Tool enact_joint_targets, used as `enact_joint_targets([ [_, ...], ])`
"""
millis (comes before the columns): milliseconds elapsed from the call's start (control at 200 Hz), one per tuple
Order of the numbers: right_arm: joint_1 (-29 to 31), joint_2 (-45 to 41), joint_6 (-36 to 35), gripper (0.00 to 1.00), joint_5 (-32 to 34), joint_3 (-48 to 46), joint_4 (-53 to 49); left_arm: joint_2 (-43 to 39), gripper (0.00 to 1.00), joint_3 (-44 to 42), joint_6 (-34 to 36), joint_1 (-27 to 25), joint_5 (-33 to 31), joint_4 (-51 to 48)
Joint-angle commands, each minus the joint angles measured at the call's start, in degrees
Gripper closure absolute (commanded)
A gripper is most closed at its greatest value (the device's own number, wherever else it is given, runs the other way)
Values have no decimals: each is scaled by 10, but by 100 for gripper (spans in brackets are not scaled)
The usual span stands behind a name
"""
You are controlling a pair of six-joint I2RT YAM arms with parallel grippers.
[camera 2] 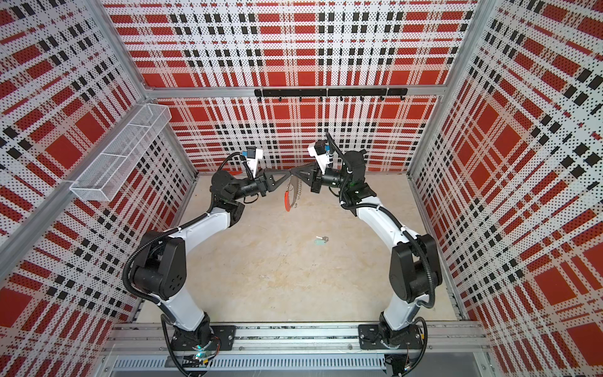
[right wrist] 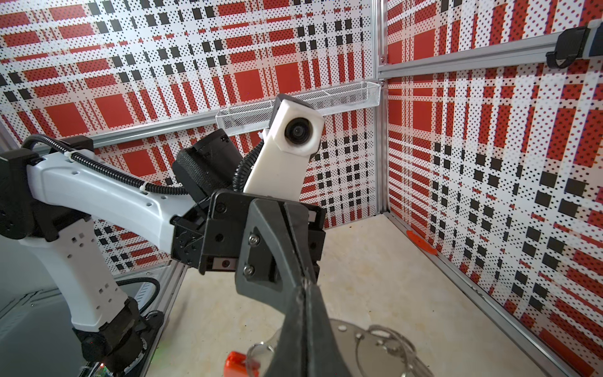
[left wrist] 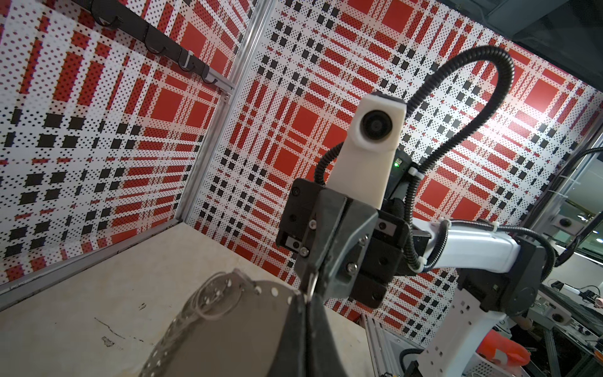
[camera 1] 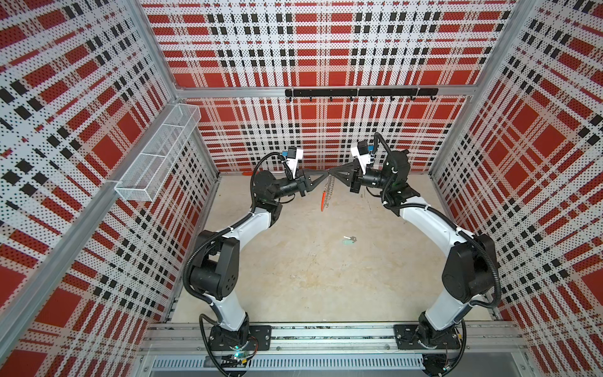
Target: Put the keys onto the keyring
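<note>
Dark grey keyring (camera 1: 323, 199) with an orange-red arc and wire clips (camera 1: 330, 187) hanging edge-on, left jaws and right jaws both pinching its top, mint-tagged keys (camera 1: 349, 241) on tabletop (camera 1: 293, 277) well apart from it, wall-mounted mesh basket (camera 1: 156, 147) left of it

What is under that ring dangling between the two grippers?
Only bare table shows below the keyring. The keys lie apart, nearer the arm bases. Its top edge is hidden between the left gripper and right gripper tips.
</note>
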Motion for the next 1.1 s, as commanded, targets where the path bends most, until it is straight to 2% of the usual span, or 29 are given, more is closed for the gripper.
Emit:
enact_joint_targets([
  [0,8,0,-20,94,24,-16,7,-15,100,-8,-1,-6,-29,16],
  [105,8,-12,-17,94,40,-31,21,-15,100,-12,-1,-6,-41,15],
  [190,8,-20,-6,82,46,-44,41,-12,100,-10,-4,-7,-43,15],
  [296,7,-28,-2,78,57,-54,54,-11,100,-10,-6,-9,-44,15],
  [456,-2,-45,26,64,70,-77,101,-11,100,-11,-8,-11,-44,15],
  [767,-42,-60,134,63,64,-110,204,-15,100,-15,-5,-14,-50,15],
  [852,-60,-78,148,65,120,-130,179,-20,100,-25,9,-13,-66,9],
  [892,-68,-95,143,65,177,-147,145,-25,100,-30,23,-13,-78,-8],
  [1002,-67,-138,82,72,389,-176,-94,-42,100,-41,98,-19,-122,-90],
  [1092,-47,-145,24,70,471,-223,-211,-58,100,-44,169,-32,-171,-172],
])
